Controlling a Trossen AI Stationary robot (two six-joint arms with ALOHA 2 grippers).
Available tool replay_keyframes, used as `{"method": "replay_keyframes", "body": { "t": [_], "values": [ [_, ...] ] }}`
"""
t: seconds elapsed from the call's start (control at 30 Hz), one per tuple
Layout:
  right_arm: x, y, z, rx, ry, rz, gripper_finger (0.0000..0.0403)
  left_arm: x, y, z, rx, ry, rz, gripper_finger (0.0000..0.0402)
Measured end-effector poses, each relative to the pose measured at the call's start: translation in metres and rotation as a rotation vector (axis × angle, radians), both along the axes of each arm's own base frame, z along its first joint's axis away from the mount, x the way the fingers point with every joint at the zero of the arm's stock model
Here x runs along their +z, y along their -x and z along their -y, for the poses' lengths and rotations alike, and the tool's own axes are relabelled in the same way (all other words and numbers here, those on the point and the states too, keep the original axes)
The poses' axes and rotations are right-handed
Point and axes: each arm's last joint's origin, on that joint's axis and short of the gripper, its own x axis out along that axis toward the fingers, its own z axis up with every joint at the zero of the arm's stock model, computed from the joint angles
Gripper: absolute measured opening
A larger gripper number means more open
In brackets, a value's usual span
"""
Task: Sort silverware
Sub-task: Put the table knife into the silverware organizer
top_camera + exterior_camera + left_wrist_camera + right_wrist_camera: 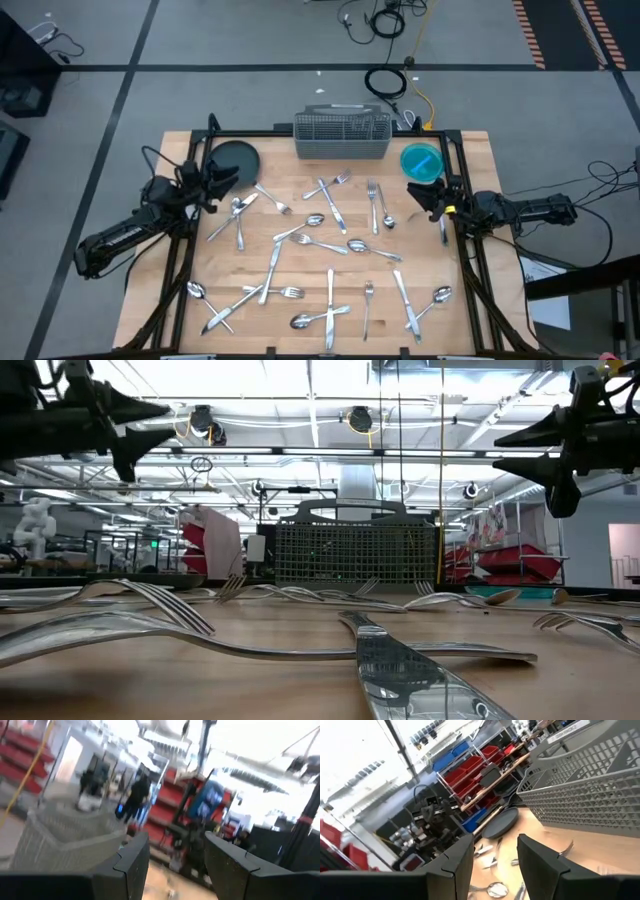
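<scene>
High view: the silverware (330, 245) lies scattered over the centre of the table (470, 310), none yet sorted into the caddy (342, 136) at upper centre. The left gripper (214, 184) and right gripper (432, 200) flank the pile.

Wrist views: both grippers' fingers stand apart, holding nothing, ready to pick.

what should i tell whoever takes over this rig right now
Left pincer: open, empty, raised at the table's left edge beside the dark round plate.
Right pincer: open, empty, raised at the right edge near the round blue bowl.
Shiny silver metal forks, spoons and knives all lie scattered over the wooden table.
Grey wire-mesh caddy stands at the far edge; no cutlery visible in it.
Done: nothing. Left: all sorting.
</scene>
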Motion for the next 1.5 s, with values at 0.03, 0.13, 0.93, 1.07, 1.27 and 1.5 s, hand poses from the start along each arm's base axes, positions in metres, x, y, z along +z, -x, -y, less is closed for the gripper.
{"method": "replay_keyframes", "body": {
  "t": [0.03,0.13,0.93,1.07,1.27,1.5],
  "values": [
    [0.001,0.0,0.0,0.005,-0.01,0.01,0.0141,0.002,0.001,0.0,0.021,-0.008,0.022,0.0187],
    [0.005,0.0,-0.001,0.041,-0.015,0.064,0.0141,0.01,0.005,-0.003,0.141,0.048,0.147,0.0187],
    [0.208,0.095,0.005,0.084,0.588,0.107,0.0141,0.221,0.021,0.012,0.088,-0.009,-0.32,0.0136],
    [0.229,0.078,0.003,0.165,0.583,-0.158,0.0141,0.216,0.015,0.006,0.166,0.097,-0.627,0.0136],
    [0.209,0.026,-0.004,0.302,0.417,-0.559,0.0141,0.181,0.009,0.0,0.224,0.344,-0.893,0.0136],
    [0.165,-0.014,-0.012,0.418,0.258,-0.716,0.0141,0.146,0.016,0.002,0.294,0.464,-0.986,0.0136]
  ]
}}
